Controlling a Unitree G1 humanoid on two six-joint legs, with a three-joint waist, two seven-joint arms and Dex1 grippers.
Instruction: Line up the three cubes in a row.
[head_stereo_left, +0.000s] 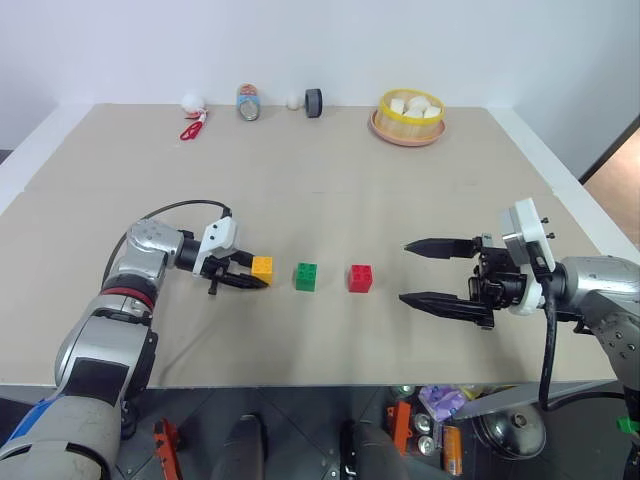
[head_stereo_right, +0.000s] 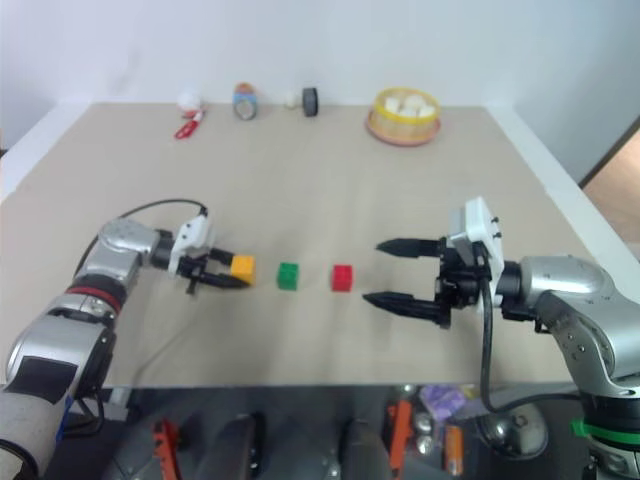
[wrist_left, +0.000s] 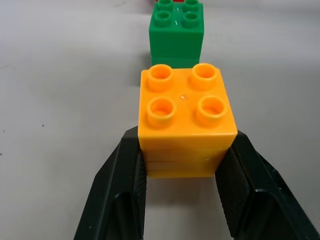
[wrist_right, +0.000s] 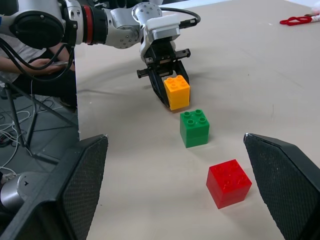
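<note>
Pretty much done: orange-yellow cube, green cube, red cube in row on desk. Left hand clenched on orange-yellow cube, release left; right hand wide, empty.

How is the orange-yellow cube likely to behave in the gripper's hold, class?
The orange-yellow cube looks like rigid plastic, so it should hardly deform. Flat sides against the left gripper fingers suggest a steady hold. Its smooth surface might slip slightly.

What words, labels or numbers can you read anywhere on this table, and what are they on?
None can be read.
The can at the far edge has a printed label, too small to read.
The orange cube, green cube and red cube show studs, with no legible lettering.
</note>
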